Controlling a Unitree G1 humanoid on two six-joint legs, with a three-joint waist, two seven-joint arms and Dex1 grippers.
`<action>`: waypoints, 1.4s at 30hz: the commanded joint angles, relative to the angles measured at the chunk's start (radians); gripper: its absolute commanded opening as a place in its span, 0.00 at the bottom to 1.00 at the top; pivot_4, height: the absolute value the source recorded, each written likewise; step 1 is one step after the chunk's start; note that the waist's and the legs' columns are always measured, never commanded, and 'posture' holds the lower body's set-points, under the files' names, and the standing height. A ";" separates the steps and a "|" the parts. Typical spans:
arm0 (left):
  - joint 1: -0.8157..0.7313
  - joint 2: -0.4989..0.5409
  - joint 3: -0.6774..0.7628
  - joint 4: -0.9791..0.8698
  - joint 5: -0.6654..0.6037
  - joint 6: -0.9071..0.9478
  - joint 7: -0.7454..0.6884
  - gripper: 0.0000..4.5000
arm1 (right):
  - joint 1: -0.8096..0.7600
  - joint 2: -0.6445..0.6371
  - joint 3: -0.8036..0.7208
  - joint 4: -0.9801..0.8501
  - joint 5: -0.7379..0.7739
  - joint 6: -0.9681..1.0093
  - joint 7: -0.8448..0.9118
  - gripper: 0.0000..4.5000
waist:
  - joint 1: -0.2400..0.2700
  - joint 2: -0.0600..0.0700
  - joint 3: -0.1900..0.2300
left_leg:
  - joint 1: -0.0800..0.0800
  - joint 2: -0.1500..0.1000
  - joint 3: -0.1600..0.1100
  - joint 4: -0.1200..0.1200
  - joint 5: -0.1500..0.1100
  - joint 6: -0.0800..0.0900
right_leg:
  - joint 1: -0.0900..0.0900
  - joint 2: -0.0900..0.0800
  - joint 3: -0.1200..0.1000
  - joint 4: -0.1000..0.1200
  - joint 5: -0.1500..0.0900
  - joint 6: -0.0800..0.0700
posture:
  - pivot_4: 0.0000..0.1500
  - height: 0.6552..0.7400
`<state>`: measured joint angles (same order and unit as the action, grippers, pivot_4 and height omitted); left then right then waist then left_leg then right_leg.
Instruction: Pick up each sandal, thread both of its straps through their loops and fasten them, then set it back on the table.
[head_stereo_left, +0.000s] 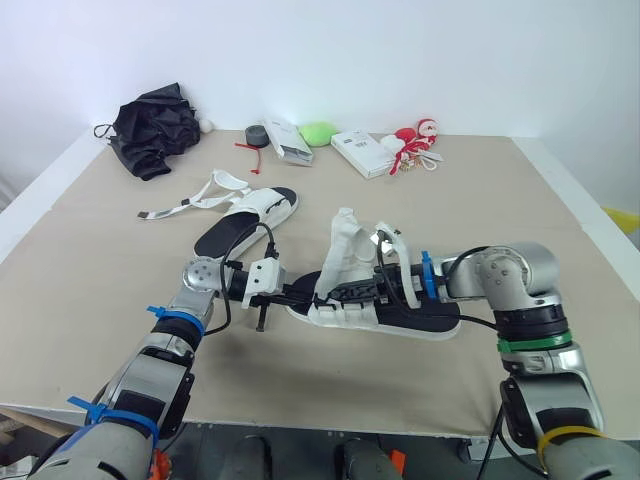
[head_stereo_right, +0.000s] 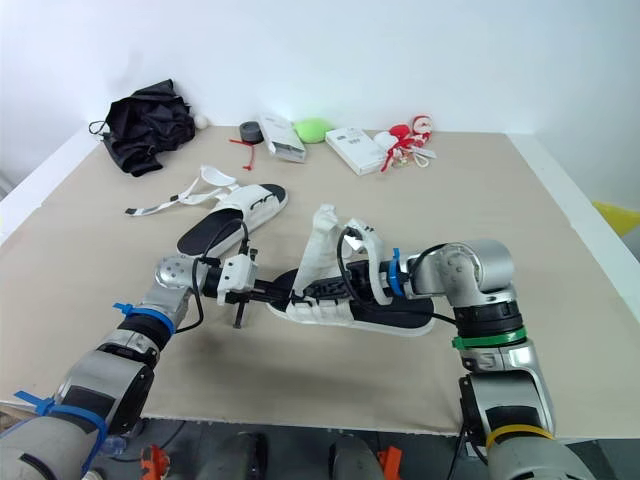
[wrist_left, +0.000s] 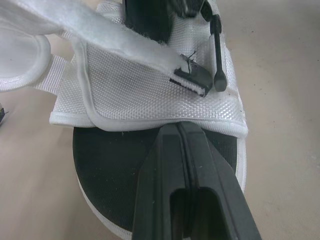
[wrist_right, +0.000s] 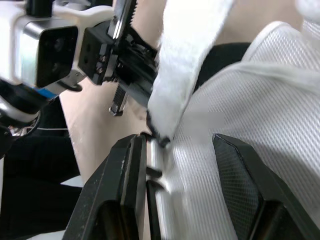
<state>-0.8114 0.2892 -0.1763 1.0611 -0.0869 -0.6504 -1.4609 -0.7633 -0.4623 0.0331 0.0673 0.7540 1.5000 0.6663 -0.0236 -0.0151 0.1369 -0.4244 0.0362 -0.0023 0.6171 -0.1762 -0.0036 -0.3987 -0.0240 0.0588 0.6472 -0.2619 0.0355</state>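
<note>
Left hand (wrist_left: 180, 131) fingers together at the toe end; right hand (wrist_right: 180, 142) spread around the mesh upper. Beige table (head_stereo_left: 480, 180), white-mesh black-soled sandal (head_stereo_left: 340, 315) lying mid-table, white padded strap (head_stereo_left: 345, 235) sticking up, unfastened. Threading step, I'd say; next, right hand must clamp the strap tip.

Bare bench (head_stereo_left: 560, 210) is left along the near edge and both sides. The far edge is crowded by a black bundle (head_stereo_left: 152, 125) and boxes (head_stereo_left: 364, 152). A second sandal (head_stereo_left: 248, 215) is found just beyond the left hand (head_stereo_left: 310, 293), seemingly apart.
</note>
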 joint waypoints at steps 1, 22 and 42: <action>0.073 0.015 -0.067 0.091 0.102 0.058 -0.001 0.00 | -0.031 0.054 -0.029 0.000 0.004 0.008 -0.027 0.52 | 0.000 0.000 0.000 | 0.000 0.000 0.000 0.000 0.000 0.000 | 0.000 0.000 0.000 0.000 0.000 0.000 | 1.00 1.00; 0.070 0.022 -0.064 0.091 0.101 0.059 0.008 0.00 | -0.031 0.126 -0.047 -0.027 0.011 -0.005 -0.035 0.01 | -0.001 0.000 0.000 | 0.000 0.001 -0.001 0.000 0.000 0.000 | 0.000 0.001 0.000 0.000 0.000 -0.001 | 1.00 1.00; 0.081 0.017 -0.064 0.093 0.101 0.059 0.012 0.00 | -0.155 -0.282 0.143 0.065 -0.009 -0.025 0.329 0.01 | 0.000 0.000 0.001 | -0.001 -0.004 0.001 -0.001 -0.001 0.000 | -0.004 -0.007 -0.002 0.000 0.000 0.000 | 1.00 1.00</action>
<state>-0.8135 0.2866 -0.1759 1.0607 -0.0878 -0.6476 -1.4496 -0.8943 -0.7459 0.1954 0.1681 0.7151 1.4608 0.9801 -0.0238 -0.0147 0.1382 -0.4260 0.0314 -0.0015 0.6158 -0.1769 -0.0038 -0.4024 -0.0312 0.0574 0.6468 -0.2619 0.0357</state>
